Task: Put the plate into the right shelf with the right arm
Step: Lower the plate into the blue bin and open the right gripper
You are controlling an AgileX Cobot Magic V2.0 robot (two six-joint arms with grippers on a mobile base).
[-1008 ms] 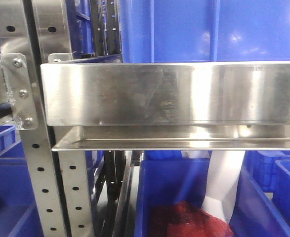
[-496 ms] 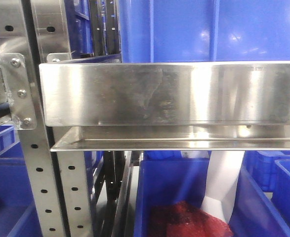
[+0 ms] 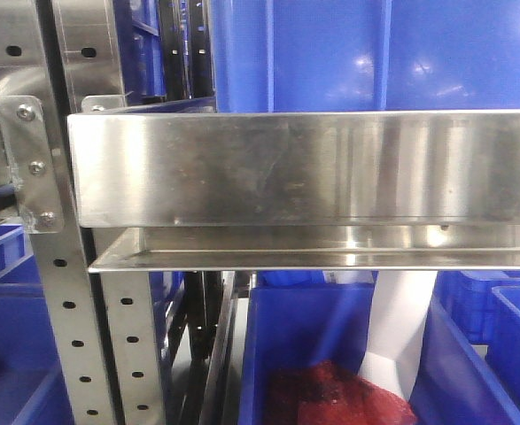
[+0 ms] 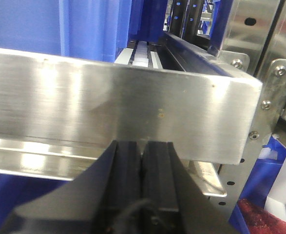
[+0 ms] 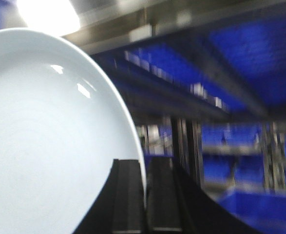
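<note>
The white plate fills the left of the right wrist view, held upright on edge. My right gripper is shut on the plate's rim, one black finger on each side. Blurred steel rails and blue bins of the right shelf lie beyond it. In the front view the shelf's broad steel front rail spans the frame; neither the plate nor the right arm shows there. My left gripper is shut and empty, close below the same kind of rail.
Big blue bins sit above the rail. A lower blue bin holds a red bundle and a white object. A perforated bolted upright stands at the left, with more blue bins beyond.
The rail and upright have slid a few pixels to the left in the front view. Nothing else has visibly changed.
</note>
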